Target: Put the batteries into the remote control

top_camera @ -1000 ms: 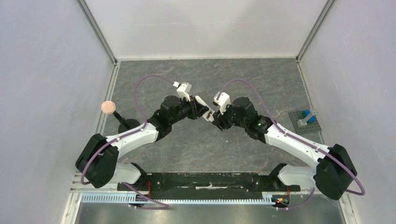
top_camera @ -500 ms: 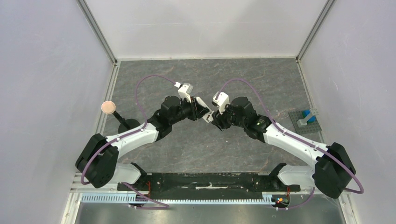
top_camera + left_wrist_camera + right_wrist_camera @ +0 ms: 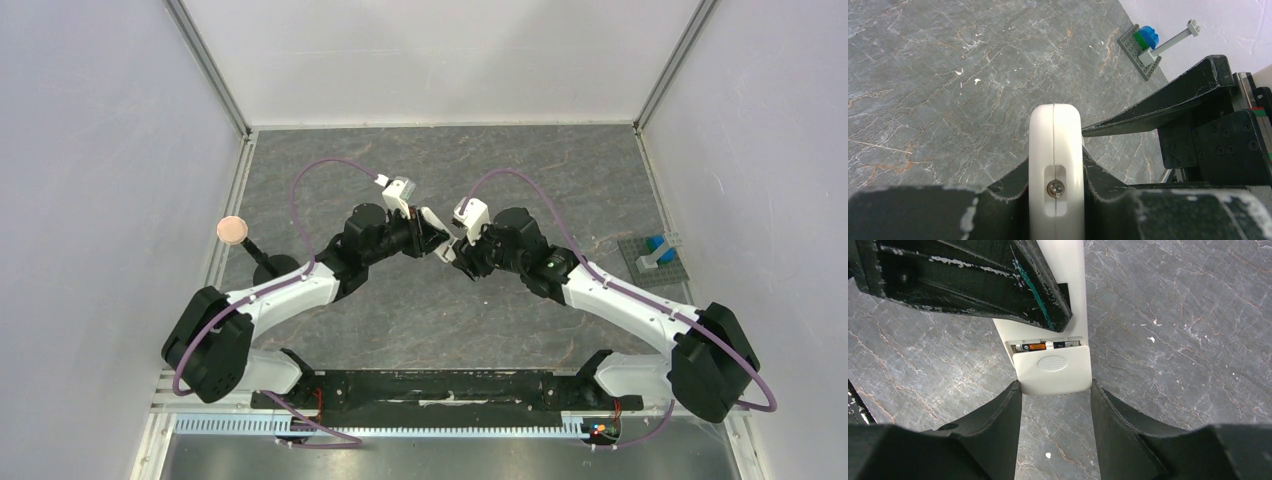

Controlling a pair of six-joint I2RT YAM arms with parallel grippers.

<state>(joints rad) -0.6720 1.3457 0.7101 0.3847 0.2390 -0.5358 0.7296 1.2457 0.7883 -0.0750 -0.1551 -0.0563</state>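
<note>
Grey marble table [image 3: 420, 320] below. Left gripper [image 3: 1055, 166] squeezes the small white remote control [image 3: 1055, 127], its long side pointing straight at the right gripper [image 3: 1055, 386]. That gripper pinches the white square cover [image 3: 1052, 371], which sits just under the dark batteries [image 3: 1048, 345].

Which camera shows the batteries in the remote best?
Right wrist: the batteries show in the remote control's open slot, just above the white cover. Left wrist sees only the remote's end, edge-on. In top external they are too small to see.
</note>
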